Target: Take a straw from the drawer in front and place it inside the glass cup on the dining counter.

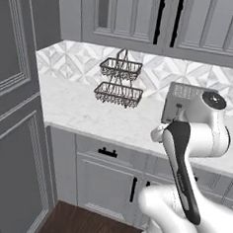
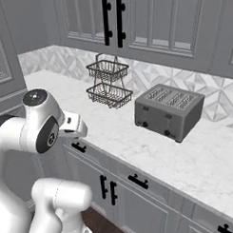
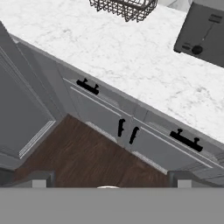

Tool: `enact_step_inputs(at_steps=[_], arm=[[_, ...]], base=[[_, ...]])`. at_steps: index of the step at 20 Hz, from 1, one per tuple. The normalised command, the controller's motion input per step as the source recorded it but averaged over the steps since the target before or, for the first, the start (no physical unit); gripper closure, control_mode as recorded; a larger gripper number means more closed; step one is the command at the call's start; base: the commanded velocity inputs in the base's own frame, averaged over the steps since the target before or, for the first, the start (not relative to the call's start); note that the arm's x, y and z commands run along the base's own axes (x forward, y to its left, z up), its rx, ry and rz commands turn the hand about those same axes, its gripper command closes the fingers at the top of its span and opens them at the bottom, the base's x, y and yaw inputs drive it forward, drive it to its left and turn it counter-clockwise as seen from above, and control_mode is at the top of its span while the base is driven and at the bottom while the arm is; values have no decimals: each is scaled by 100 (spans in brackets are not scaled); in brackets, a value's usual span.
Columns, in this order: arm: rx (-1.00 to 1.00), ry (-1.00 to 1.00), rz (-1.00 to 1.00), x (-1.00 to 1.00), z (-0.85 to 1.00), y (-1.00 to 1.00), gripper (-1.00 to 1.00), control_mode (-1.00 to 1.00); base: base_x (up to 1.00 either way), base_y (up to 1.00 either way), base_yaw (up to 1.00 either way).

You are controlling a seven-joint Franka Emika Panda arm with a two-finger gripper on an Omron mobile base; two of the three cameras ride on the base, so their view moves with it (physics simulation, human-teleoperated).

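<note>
Tool (image 3: pixel 109 179): fingers spread, nothing held, hovered over floor, back from closed drawer (image 3: pixel 94 94) beneath surface (image 3: pixel 131 57) front edge, presumably positioned to reach its handle (image 3: pixel 87 86).

Grey kitchen, white marble, black fittings
Grey panelled drawer (image 3: pixel 94 94) with black bar handle (image 3: pixel 87 86); white grey-veined worktop (image 2: pixel 138 141); dark grey toaster (image 2: pixel 168 112); black wire basket rack (image 1: pixel 119 83); brown wood floor (image 3: pixel 87 157).
</note>
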Motion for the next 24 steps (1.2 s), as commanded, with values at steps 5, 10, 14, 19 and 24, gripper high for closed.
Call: enact_step_inputs(at_steps=[5,10,14,19,24], arm=[[0,0,0,0,0,0,-100,100],[0,0,0,0,0,0,-100,100],[0,0,0,0,0,0,-100,100],[0,0,0,0,0,0,-100,100],[0,-3,7,2,-5,-6,-100,-100]], base=[[0,-71,39],[3,-57,40],[12,-58,37],[9,-63,36],[8,-35,27]])
